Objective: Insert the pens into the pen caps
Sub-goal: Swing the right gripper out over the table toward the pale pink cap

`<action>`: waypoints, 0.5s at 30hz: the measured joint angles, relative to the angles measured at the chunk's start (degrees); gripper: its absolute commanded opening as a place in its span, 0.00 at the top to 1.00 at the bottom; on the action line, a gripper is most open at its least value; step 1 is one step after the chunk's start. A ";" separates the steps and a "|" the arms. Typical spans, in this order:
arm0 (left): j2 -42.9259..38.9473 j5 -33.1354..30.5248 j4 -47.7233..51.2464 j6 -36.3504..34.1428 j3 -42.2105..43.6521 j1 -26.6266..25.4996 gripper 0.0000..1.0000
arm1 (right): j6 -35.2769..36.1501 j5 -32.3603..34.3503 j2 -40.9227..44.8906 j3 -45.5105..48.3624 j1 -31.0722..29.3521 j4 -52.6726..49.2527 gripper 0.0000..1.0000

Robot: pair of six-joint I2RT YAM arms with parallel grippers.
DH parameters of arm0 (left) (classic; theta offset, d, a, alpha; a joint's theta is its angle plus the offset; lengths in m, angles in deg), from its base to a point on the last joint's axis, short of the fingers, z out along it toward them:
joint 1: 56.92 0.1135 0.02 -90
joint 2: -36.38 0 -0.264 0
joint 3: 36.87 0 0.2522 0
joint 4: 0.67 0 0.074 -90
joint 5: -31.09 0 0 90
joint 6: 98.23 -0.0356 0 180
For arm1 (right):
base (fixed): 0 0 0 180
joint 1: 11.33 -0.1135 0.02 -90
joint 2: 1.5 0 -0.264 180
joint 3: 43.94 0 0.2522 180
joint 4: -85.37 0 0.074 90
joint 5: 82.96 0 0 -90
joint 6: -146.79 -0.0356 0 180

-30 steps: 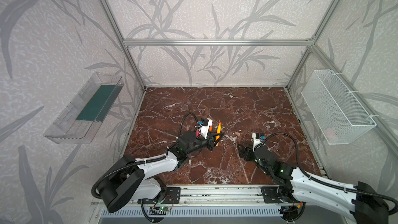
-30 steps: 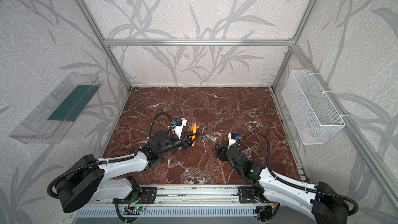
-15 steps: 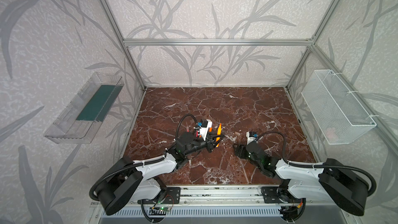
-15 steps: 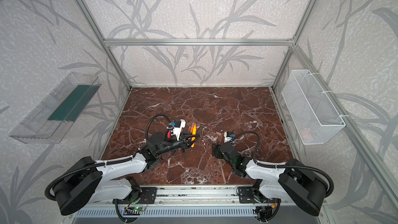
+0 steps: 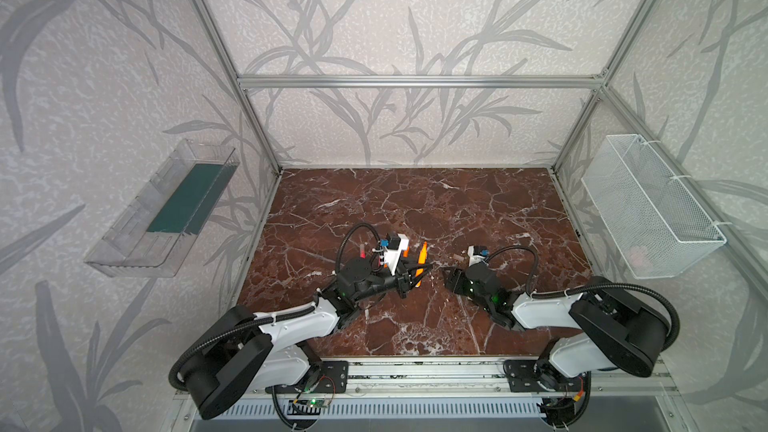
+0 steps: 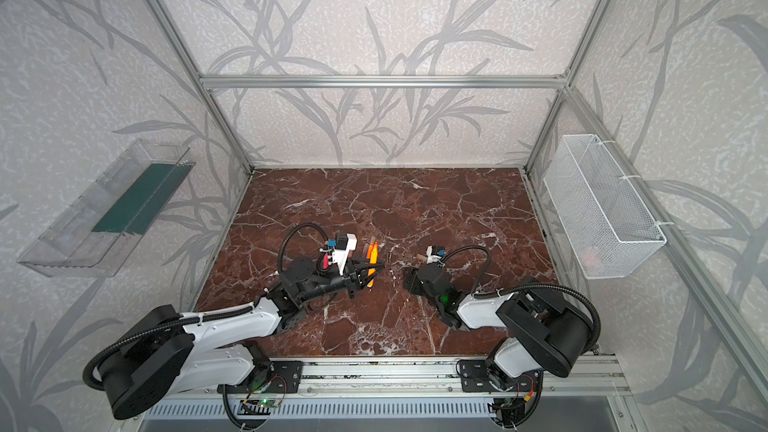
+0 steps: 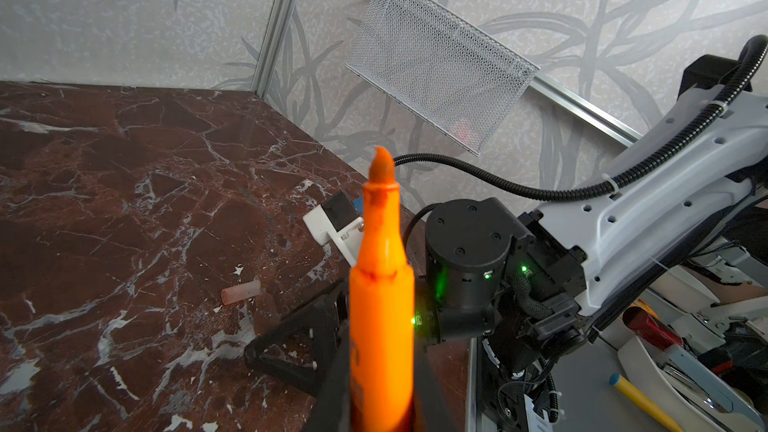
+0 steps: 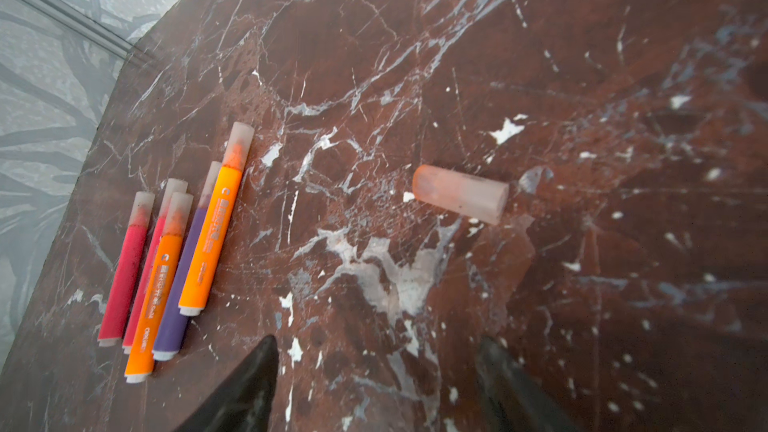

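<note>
Orange pen [image 7: 381,276] gripped by left claw [image 7: 380,388] — lower barrel cut off.

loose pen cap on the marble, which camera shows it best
The right wrist view: the loose cap lies large and unblocked on the marble table. The left wrist view shows it small; both top views show only a pale speck.
</note>
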 measured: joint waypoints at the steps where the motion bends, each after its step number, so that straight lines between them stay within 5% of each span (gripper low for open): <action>1: -0.09 0.13 0.00 -0.07 0.04 0.00 1.00 | 0.02 -0.02 -0.61 -0.28 0.55 0.57 0.26; 15: -0.74 0.15 0.35 -1.92 0.33 0.00 1.00 | 0.11 -6.45 -12.70 -9.92 6.45 6.60 0.29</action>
